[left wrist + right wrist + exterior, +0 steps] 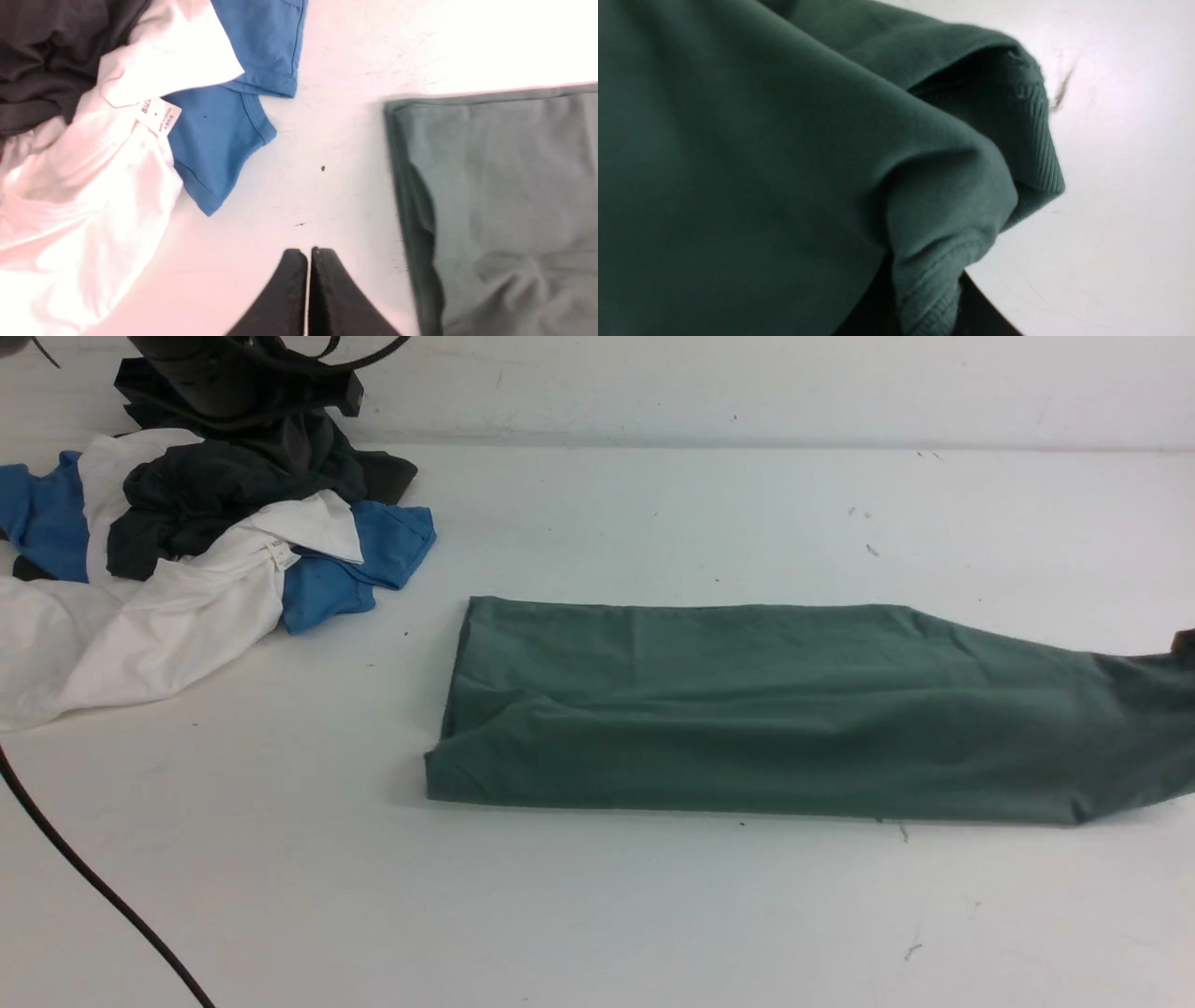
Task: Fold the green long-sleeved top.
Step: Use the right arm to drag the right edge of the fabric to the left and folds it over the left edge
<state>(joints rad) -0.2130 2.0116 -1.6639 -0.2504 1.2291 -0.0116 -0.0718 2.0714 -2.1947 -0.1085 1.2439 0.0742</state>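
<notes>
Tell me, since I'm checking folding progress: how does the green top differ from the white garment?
The green long-sleeved top is folded into a long band; the white garment lies crumpled. The green long-sleeved top lies alone; the white garment is heaped with a blue garment and a dark garment. Both rest on the white table.

A white garment (159,625), a blue garment (327,588) and a dark charcoal garment (205,495) lie heaped far left on a white desk (653,915), near a black cable (84,877).
</notes>
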